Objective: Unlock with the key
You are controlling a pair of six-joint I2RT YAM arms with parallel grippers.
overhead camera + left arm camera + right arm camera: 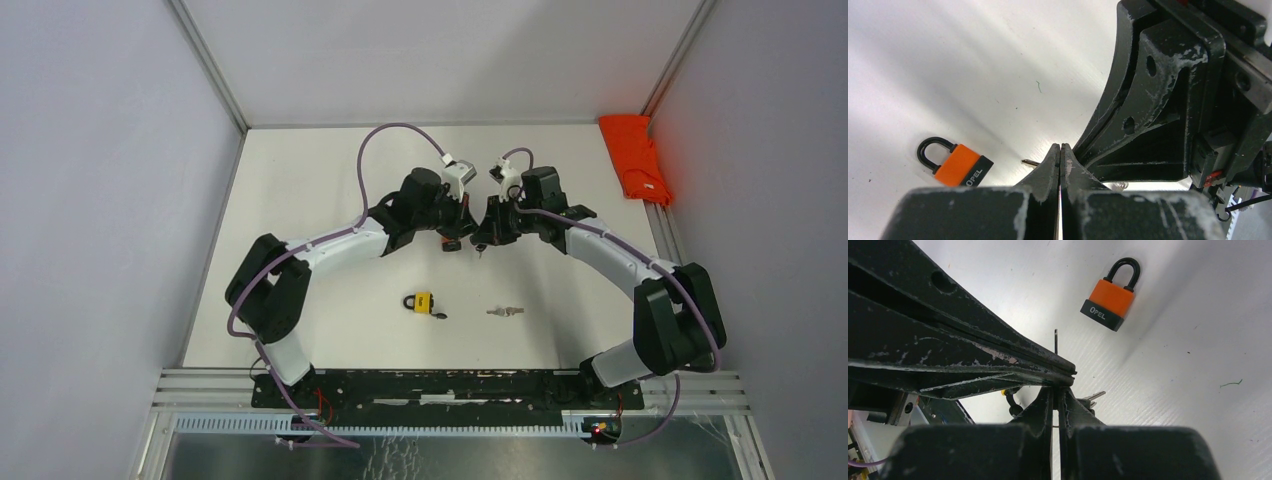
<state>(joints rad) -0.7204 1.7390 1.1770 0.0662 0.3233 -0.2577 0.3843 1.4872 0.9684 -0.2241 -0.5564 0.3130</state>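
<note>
Pictured on counter (330,200) w/ L jaws, R jaws both clamped shut: 2 padlocks (orange padlock (1108,297), yellow padlock (423,302)), 1 key (505,312).

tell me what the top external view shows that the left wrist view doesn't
Only top external: a yellow padlock, a loose key near it, an orange cloth at the far right edge. Only left wrist: the OPEL lettering on the orange padlock. Both: the left gripper, its tip close to the right gripper, over the white table.
</note>
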